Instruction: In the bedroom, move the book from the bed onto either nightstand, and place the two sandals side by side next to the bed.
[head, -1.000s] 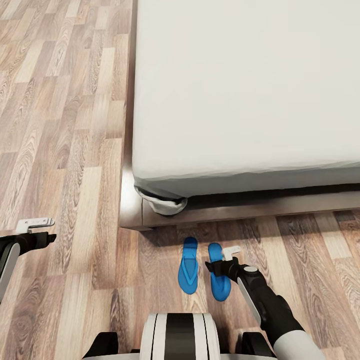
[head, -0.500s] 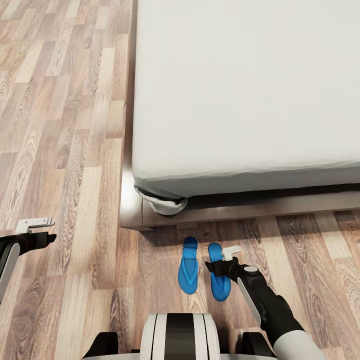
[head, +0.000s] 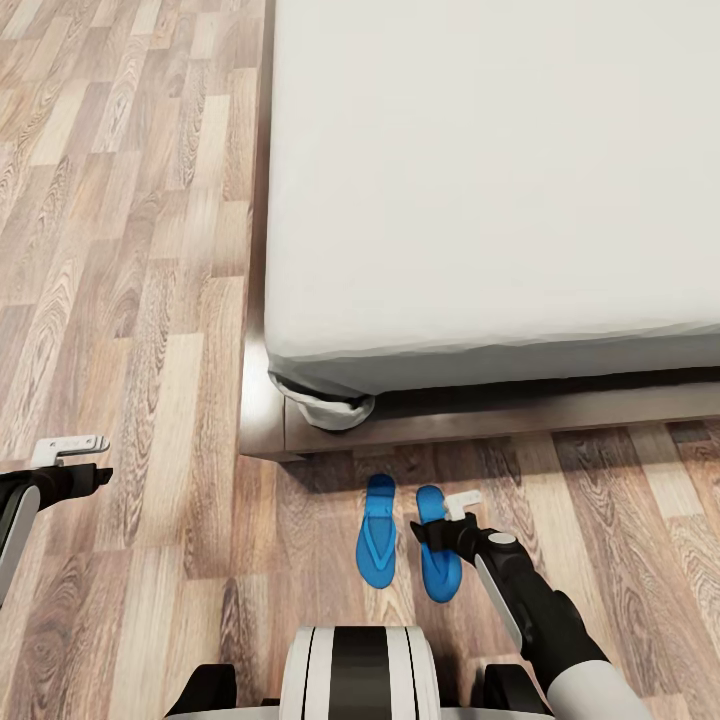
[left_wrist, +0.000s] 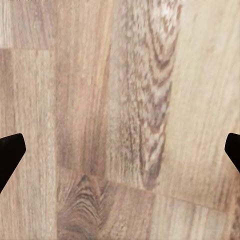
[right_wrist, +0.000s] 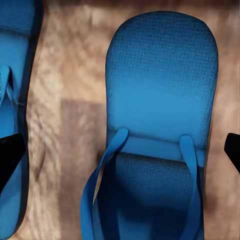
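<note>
Two bright blue sandals lie side by side on the plank floor just off the bed's (head: 480, 200) corner: the left sandal (head: 377, 545) and the right sandal (head: 440, 570). My right gripper (head: 432, 535) hovers open right over the right sandal (right_wrist: 160, 110). Its dark fingertips (right_wrist: 10, 157) stand wide apart on either side of the sole and hold nothing. The other sandal (right_wrist: 12, 125) shows alongside it. My left gripper (head: 95, 478) hangs open over bare floor, far left of the sandals. The white mattress has nothing on the part I see. The book and the nightstand are out of view.
The bed's dark wooden frame (head: 450, 425) runs along the floor just beyond the sandals, with a bunched sheet corner (head: 322, 405) hanging at the corner. Wood-plank floor (head: 130, 300) stretches away on the left. My base (head: 358, 670) sits right behind the sandals.
</note>
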